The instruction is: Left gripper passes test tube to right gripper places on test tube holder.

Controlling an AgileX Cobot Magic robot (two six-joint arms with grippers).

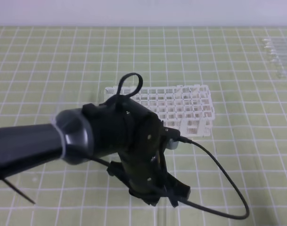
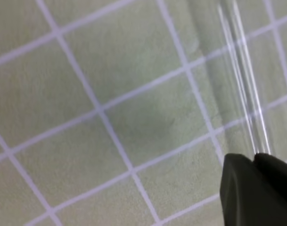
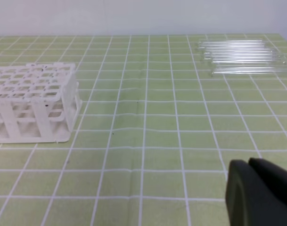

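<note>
In the exterior high view the left gripper (image 1: 159, 193) hangs low over the table's (image 1: 49, 70) near edge, just left of the middle, its black body and grey arm filling the near-left part. Whether its jaws are parted cannot be told here. The test tube holder (image 1: 181, 106) stands behind it, towards the middle of the table, with bare green grid-lined cloth on all its sides. A row of clear tubes (image 1: 277, 54) lies at the far right corner, well apart from the holder. A pale wall (image 1: 143, 12) runs beyond the far edge.

In the left wrist view the test tube (image 2: 244, 80) lies slanted against the green cloth, its lower end meeting the dark fingertip (image 2: 254, 193) at the lower right; whether the gripper grips it or merely touches it is unclear. The rest of the cloth in view is bare.

In the right wrist view the right gripper (image 3: 261, 193) sits at the lower right, jaws closed on nothing. The holder (image 3: 32, 101) stands at the left, the row of tubes (image 3: 247, 56) far right near the far edge, open cloth between.
</note>
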